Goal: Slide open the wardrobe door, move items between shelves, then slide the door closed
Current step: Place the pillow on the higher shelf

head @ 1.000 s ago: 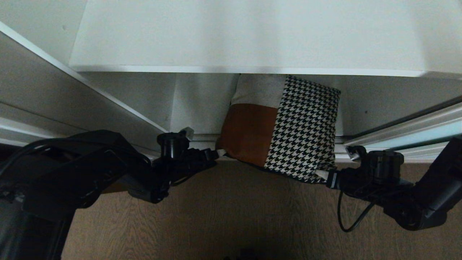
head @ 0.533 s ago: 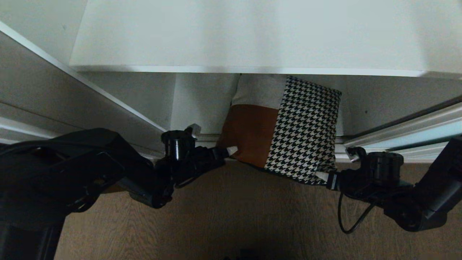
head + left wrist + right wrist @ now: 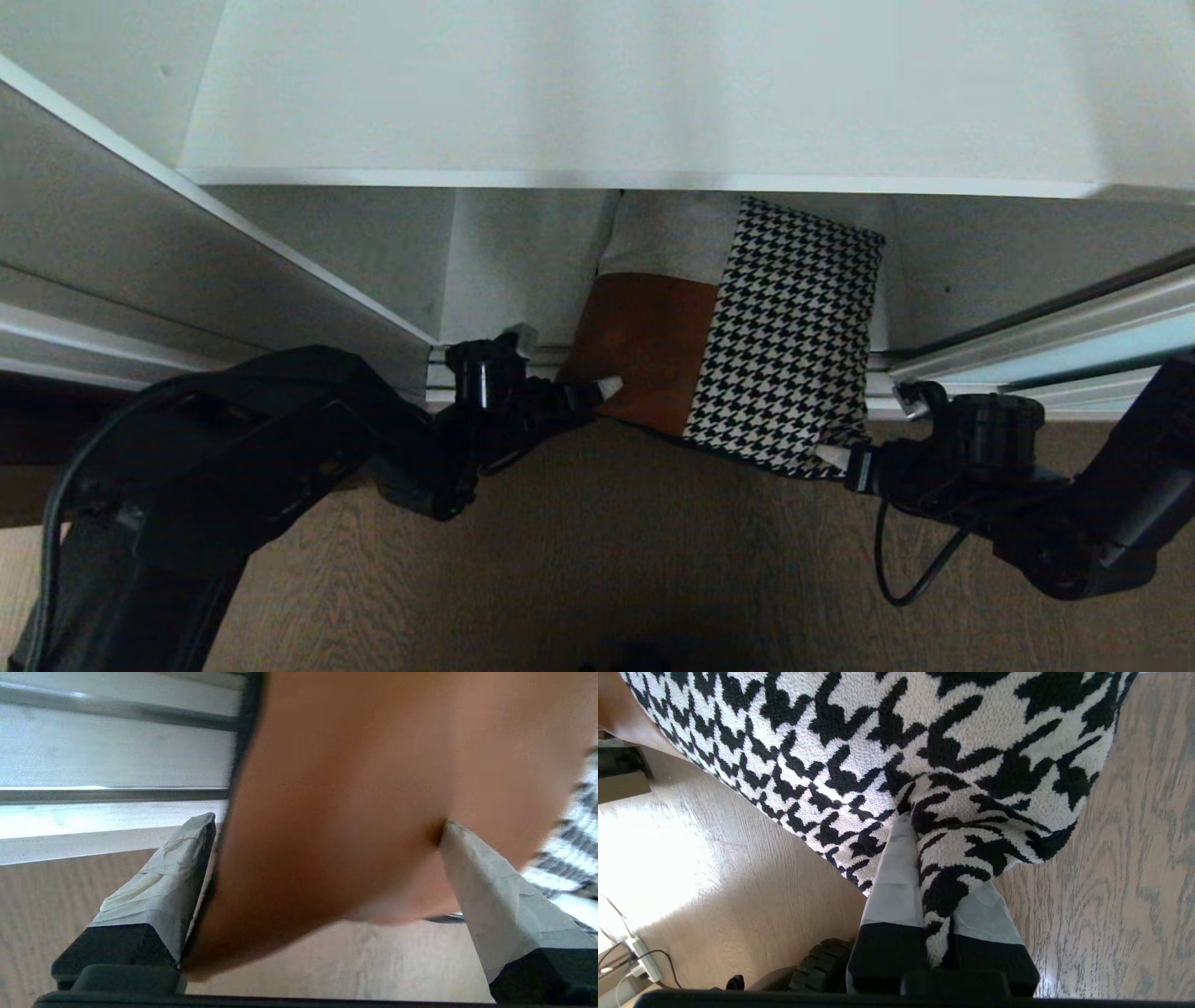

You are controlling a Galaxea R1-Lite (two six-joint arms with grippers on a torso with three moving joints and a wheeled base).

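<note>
Shelves: you see two white boards, upper shelf (image 3: 653, 93) overhanging lower shelf (image 3: 373, 252). Sliding wardrobe door (image 3: 1074, 341) at right, one, aqua panel in silver frame. One cushion (image 3: 738, 327) on lower shelf, near edge jutting over wood floor (image 3: 597, 560); roughly square, long axis unclear; houndstooth half toward right. Your left hand (image 3: 597, 390) spread wide around rust corner. Your right hand (image 3: 831, 455) pinching houndstooth corner.
</note>
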